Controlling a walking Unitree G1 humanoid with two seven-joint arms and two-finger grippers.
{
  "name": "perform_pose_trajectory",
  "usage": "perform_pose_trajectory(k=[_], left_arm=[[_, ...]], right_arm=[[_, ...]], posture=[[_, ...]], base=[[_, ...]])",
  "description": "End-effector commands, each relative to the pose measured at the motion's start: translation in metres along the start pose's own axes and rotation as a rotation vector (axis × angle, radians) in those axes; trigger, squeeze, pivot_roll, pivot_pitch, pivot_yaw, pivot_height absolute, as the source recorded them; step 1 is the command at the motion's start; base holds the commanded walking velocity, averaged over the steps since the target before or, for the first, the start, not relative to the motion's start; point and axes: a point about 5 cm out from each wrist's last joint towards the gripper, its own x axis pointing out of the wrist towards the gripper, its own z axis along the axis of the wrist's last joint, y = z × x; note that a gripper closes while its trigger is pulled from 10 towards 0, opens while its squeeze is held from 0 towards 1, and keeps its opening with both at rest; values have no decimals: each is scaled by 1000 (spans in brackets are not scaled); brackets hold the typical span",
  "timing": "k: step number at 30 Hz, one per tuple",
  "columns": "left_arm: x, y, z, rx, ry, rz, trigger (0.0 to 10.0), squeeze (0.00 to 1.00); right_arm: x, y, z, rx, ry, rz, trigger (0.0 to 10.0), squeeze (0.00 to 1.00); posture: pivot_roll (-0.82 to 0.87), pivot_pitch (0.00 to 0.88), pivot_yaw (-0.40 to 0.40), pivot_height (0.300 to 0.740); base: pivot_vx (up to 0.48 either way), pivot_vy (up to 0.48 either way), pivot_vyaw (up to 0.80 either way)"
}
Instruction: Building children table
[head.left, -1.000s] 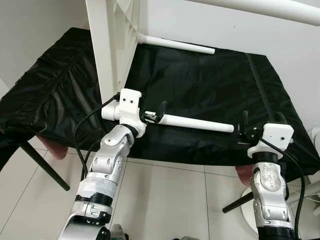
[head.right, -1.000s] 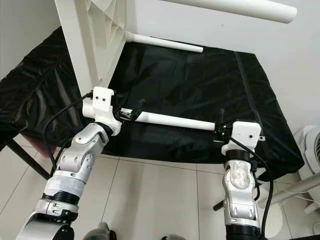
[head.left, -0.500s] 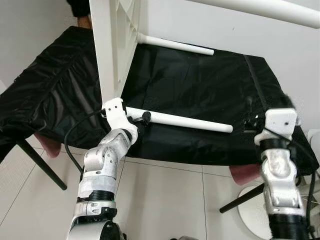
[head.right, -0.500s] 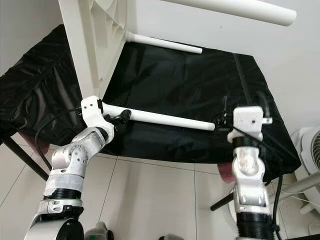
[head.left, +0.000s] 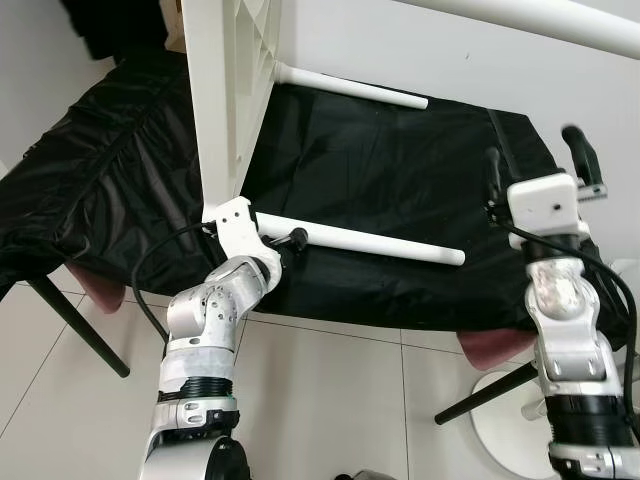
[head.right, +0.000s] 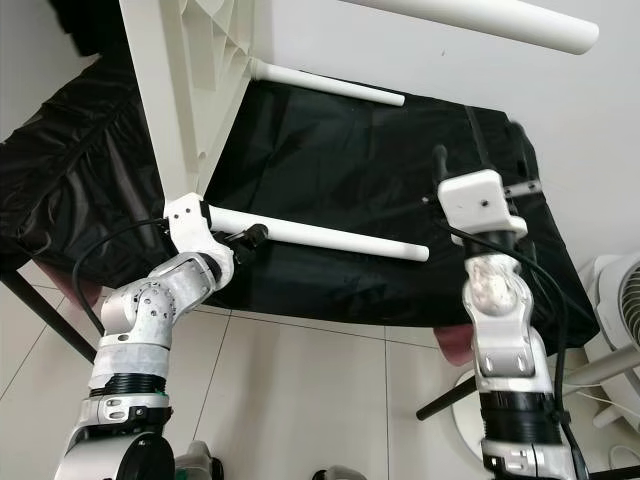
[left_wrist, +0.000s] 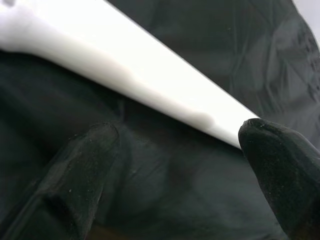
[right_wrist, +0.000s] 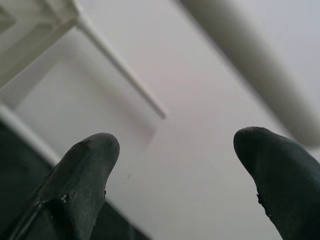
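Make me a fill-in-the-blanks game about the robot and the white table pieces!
1. The white table legs lie on a cloth whose colour is ____.
2. The gripper beside the near leg's thick end is the ____ gripper.
3. The right gripper has its fingers ____.
4. The white tabletop stands on its ____.

Missing words: black; left; open; edge

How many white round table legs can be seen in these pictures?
3. One white round table leg by the left gripper, one at the cloth's far edge, one overhead. Others may be hidden.
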Motion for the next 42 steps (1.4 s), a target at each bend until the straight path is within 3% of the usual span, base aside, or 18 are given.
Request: perform_pose_trajectory(k=[1, 6, 18, 32, 35, 42], left_arm=[[0, -3, 2, -2, 5, -2, 10000, 0], [-1, -6, 3, 15, 6, -12, 10000, 0], [-2, -11, 2, 29, 7, -23, 10000, 0], [-2, -13, 1, 37, 13, -28, 10000, 0], [-2, -15, 0, 39, 16, -33, 10000, 0], [-3, -15, 0, 40, 17, -33, 10000, 0]], right_arm=[[4, -2, 7, -46, -44, -10, 10000, 0], [16, -1, 20, -146, -140, -17, 10000, 0], [37, 12, 40, -244, -280, 18, 10000, 0], [61, 16, 50, -242, -316, 66, 10000, 0], [77, 15, 56, -273, -330, 104, 10000, 0], [95, 14, 60, -306, -321, 142, 10000, 0]], posture=[[67, 19, -89, 740], [69, 22, -88, 740], [68, 24, -89, 740], [58, 28, -89, 740], [55, 31, -90, 740], [54, 32, -93, 740]], base=[[0, 0, 0], [0, 0, 0], [0, 0, 0], [0, 0, 0], [0, 0, 0], [0, 0, 0]])
